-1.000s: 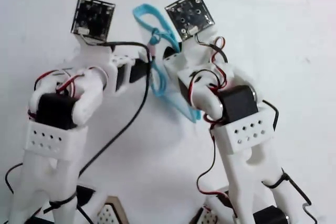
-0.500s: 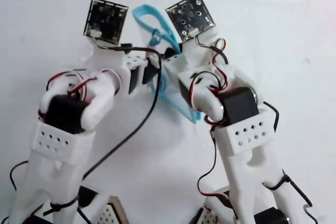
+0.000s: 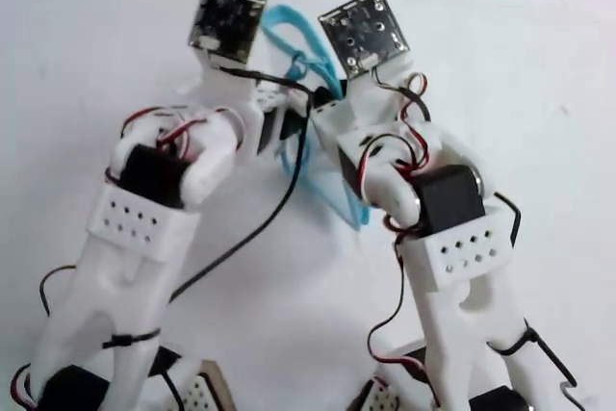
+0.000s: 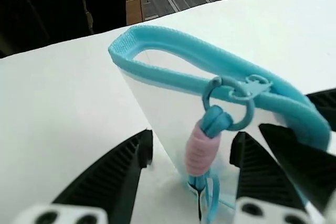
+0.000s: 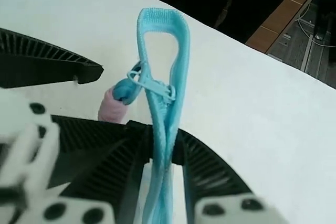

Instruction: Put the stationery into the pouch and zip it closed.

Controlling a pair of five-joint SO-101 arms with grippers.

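Note:
The pouch [image 4: 168,103] stands on edge, pale-bodied with a blue zipper band [image 5: 163,72] along its open mouth. My right gripper [image 5: 164,137] is shut on the blue edge of the pouch [image 3: 289,26] and holds it upright. A blue ring and a pink bead pull [image 4: 198,149] hang from the zipper slider [image 4: 251,86]. My left gripper [image 4: 194,153] is open, its two black fingers on either side of that pink pull [image 5: 111,103]. In the high view both grippers meet at the pouch near the table's far middle. What is inside the pouch is hidden.
White table [image 3: 539,74] all round, with its far edge [image 4: 68,43] just behind the pouch. The two arms stand close together, a black cable [image 3: 260,228] hanging between them. A right gripper finger [image 4: 302,156] sits beside my left gripper.
The left arm has swung right and forward until its gripper reaches the pouch's zipper pull. The right arm and pouch have shifted slightly right.

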